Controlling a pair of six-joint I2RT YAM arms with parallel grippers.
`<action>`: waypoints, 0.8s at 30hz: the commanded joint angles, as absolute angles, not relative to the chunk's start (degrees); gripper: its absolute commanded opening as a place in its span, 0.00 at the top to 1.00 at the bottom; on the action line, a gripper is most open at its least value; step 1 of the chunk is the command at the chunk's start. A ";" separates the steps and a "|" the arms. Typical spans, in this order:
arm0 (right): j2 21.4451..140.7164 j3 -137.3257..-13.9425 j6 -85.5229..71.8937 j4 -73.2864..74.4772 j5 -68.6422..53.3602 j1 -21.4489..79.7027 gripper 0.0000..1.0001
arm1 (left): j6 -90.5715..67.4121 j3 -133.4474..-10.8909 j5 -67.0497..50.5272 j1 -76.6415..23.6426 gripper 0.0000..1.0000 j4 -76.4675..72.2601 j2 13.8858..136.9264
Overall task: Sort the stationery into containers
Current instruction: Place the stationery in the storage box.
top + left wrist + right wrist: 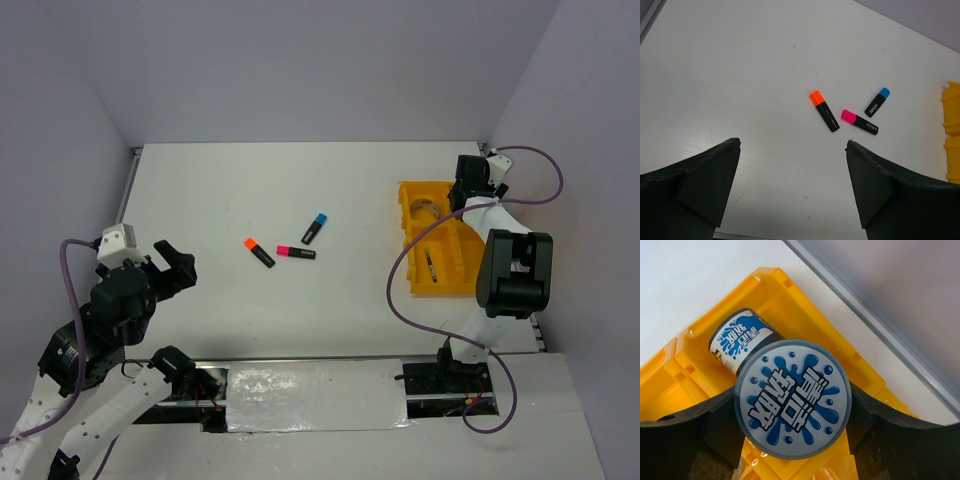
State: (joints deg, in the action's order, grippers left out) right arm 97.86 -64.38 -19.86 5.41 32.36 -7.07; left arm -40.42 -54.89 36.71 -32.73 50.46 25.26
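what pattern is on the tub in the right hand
Round blue-white gel tub: blue splashes, white lettering; right wrist view.

Blue-white gel tub (pixel 792 399) over yellow tray (pixel 805 315); three markers (pixel 296 252) mid-table.

Three markers (pixel 824 111) (pixel 859 122) (pixel 877 102), two blue-white gel tubs (pixel 792 399) (pixel 740 347), one yellow tray (pixel 807 312)

Left gripper (pixel 792 145) wide open; right gripper (pixel 792 412) far forward, in a grip.
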 commanded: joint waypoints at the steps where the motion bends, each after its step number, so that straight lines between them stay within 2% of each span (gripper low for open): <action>1: 98.79 -66.44 -20.83 4.83 33.58 -7.73 0.66 | -38.76 -54.58 36.21 -32.87 0.01 47.90 25.66; 4: 99.40 -67.23 -21.18 5.80 33.49 -7.91 0.57 | -38.76 -54.58 36.21 -32.96 0.01 47.90 25.75; 5: 99.49 -67.41 -21.36 6.15 33.49 -7.91 0.52 | -38.67 -54.58 36.21 -32.96 0.01 47.81 25.75; 9: 99.14 -67.06 -21.71 6.33 33.22 -7.91 0.50 | -38.67 -54.67 36.12 -32.96 0.01 47.81 25.84; 10: 98.88 -66.89 -21.97 6.24 33.05 -7.91 0.53 | -38.67 -54.58 36.12 -32.87 0.01 47.81 25.84; 11: 98.44 -66.45 -22.23 6.07 33.13 -7.82 0.64 | -38.58 -54.58 36.12 -32.96 0.01 47.73 25.84; 13: 96.77 -65.39 -22.59 5.98 33.22 -7.91 0.70 | -38.67 -54.58 36.12 -32.96 0.01 47.72 25.84; 18: 92.64 -63.98 -22.68 5.54 32.26 -7.74 0.73 | -38.67 -54.58 36.12 -32.96 0.01 47.81 25.84; 24: 96.41 -67.06 -22.15 8.26 32.17 -7.91 0.77 | -38.76 -54.58 36.30 -32.96 0.01 47.90 25.31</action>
State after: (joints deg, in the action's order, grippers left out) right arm 96.60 -64.20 -22.06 7.35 31.31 -7.51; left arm -40.25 -54.61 36.27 -32.77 49.71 25.34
